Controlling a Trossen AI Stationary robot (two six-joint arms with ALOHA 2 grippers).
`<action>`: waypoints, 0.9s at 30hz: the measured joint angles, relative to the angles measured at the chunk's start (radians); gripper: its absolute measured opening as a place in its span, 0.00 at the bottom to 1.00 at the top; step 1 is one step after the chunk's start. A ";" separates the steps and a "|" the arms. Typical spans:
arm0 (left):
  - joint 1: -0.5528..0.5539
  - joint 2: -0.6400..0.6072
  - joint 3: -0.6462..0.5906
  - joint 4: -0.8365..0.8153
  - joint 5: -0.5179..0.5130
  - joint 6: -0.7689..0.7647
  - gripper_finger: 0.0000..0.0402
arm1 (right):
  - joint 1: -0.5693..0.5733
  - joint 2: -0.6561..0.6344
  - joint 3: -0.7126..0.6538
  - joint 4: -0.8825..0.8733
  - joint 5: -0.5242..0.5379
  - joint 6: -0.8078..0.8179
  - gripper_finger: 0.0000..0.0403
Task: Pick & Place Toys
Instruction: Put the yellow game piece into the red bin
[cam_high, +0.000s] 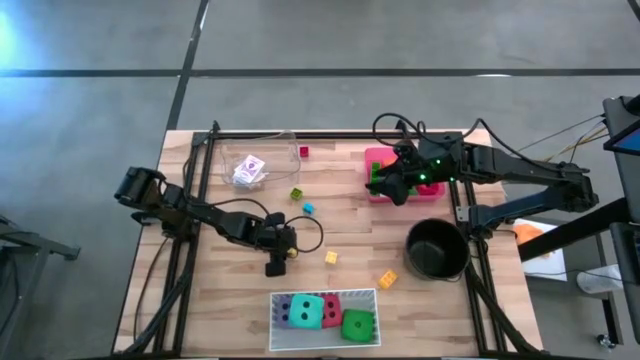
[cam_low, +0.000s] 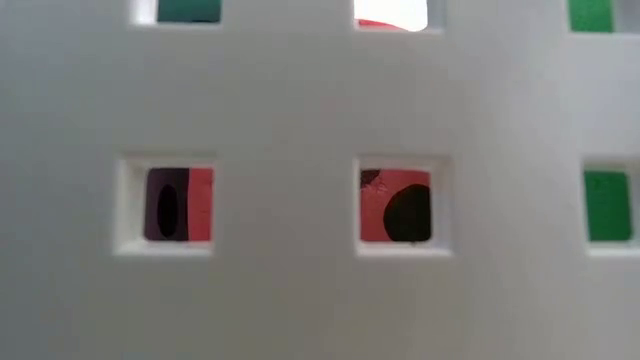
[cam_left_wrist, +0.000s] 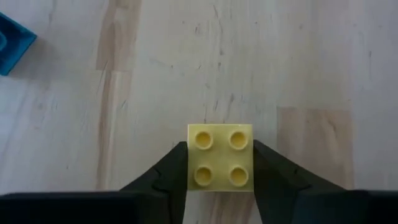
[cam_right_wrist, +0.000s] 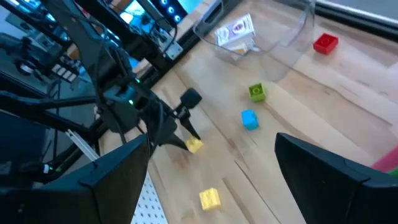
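A small yellow four-stud block (cam_left_wrist: 220, 157) rests on the wooden table with my left gripper (cam_high: 287, 250) shut on it, left of the table's middle. Another yellow block (cam_high: 331, 257) and an orange one (cam_high: 387, 279) lie loose to its right. Blue (cam_high: 308, 208), green (cam_high: 297, 194) and red (cam_high: 304, 152) blocks lie farther back. Purple, teal, red and green dice (cam_high: 357, 324) sit in the white tray (cam_high: 276, 298) at the near edge. My right gripper (cam_right_wrist: 211, 149) hangs open above the pink tray (cam_high: 372, 156). My left gripper pinches the yellow block's two opposite side walls (cam_left_wrist: 189, 163) between its two fingers. The fingers (cam_left_wrist: 166, 177) come slanting down from the table's left side. The block sits studs up, level, with its underside on the table.
A black round pot (cam_high: 437, 248) stands at the right. A clear tray (cam_high: 280, 140) holding cards (cam_high: 248, 170) sits at the far left. The white tray's holed wall (cam_low: 300, 100) fills the low view. Black frame rails (cam_high: 200, 180) run along the table's sides.
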 joint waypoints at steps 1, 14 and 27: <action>0.000 0.000 0.000 0.000 0.000 -0.005 0.34 | 0.000 0.001 0.000 0.007 0.000 0.000 0.85; 0.000 -0.126 0.049 -0.046 0.048 -0.163 0.34 | -0.003 0.030 0.000 0.034 0.005 0.004 0.85; 0.071 -0.446 0.103 -0.029 0.003 -0.460 0.34 | -0.009 0.134 0.000 0.144 -0.103 -0.070 0.85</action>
